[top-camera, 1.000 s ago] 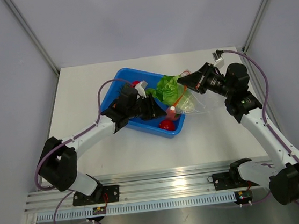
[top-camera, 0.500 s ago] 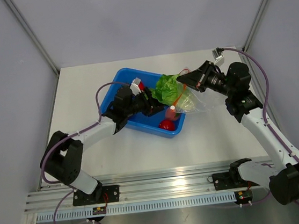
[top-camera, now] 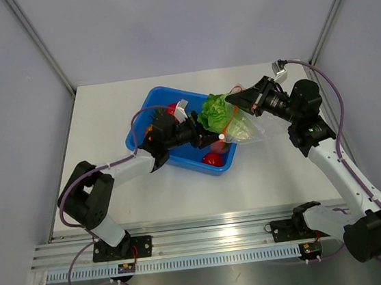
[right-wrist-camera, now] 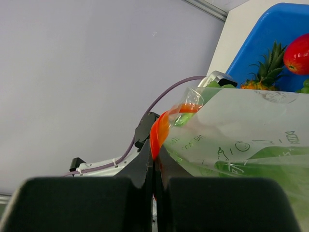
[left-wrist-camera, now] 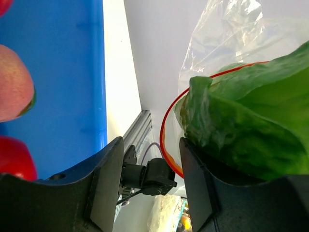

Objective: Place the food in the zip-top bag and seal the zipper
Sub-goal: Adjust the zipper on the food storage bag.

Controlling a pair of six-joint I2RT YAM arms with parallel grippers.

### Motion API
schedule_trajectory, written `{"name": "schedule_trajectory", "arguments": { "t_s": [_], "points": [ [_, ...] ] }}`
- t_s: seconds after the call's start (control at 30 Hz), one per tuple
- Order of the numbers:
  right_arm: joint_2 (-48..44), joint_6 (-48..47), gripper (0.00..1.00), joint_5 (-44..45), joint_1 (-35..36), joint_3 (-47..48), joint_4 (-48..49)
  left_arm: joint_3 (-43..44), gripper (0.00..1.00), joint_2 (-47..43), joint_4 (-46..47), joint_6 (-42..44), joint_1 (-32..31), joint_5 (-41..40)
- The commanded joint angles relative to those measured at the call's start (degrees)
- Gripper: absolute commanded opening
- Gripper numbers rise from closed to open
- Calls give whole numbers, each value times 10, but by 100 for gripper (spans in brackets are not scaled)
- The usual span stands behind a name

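My right gripper [top-camera: 232, 100] [right-wrist-camera: 155, 162] is shut on the zipper [right-wrist-camera: 158, 129] of the zip-top bag [top-camera: 246, 130] [right-wrist-camera: 241, 140] and holds its mouth up beside the blue tub [top-camera: 146, 107]. A green lettuce [top-camera: 216, 111] [left-wrist-camera: 241, 125] sits in the bag's mouth, ringed by the orange-red strip [left-wrist-camera: 165, 126]. My left gripper [top-camera: 209, 138] [left-wrist-camera: 150, 179] is open just left of the lettuce, nothing between its fingers. In the tub lie a peach [left-wrist-camera: 14, 82], red fruits [top-camera: 213, 158] [right-wrist-camera: 297, 53] and a pineapple [right-wrist-camera: 260, 77].
The tub's right wall [top-camera: 231, 157] stands directly under the bag's mouth. White table [top-camera: 104, 111] surrounds the tub, bounded by grey walls on both sides and an aluminium rail [top-camera: 215, 236] at the near edge.
My left gripper has moved right over the tub toward the bag's mouth and its jaws have widened. The right gripper keeps its hold on the strip, nearly still.
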Motion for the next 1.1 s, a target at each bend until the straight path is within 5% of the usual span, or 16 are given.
{"name": "schedule_trajectory", "arguments": {
  "t_s": [0.0, 0.33, 0.5, 0.53, 0.77, 1.07],
  "points": [
    [-19, 13, 0, -14, -1, 1, 47, 18, 51, 11, 58, -15, -14, 18],
    [-19, 30, 0, -18, -1, -20, 71, 30, 32, 26, 115, -59, -25, 10],
    [-23, 20, 0, -17, -2, -24, 54, 32, 0, 12, 91, -35, -19, 7],
    [-26, 14, 0, -16, -2, -20, 41, 34, 0, 6, 71, -22, -16, 4],
    [-42, -175, 0, 127, -2, 81, -312, 142, 0, -54, -265, 174, -11, -49],
    [-96, -308, 0, 353, -2, 126, -572, 268, 0, -8, -453, 335, -60, -84]
  ]
}}
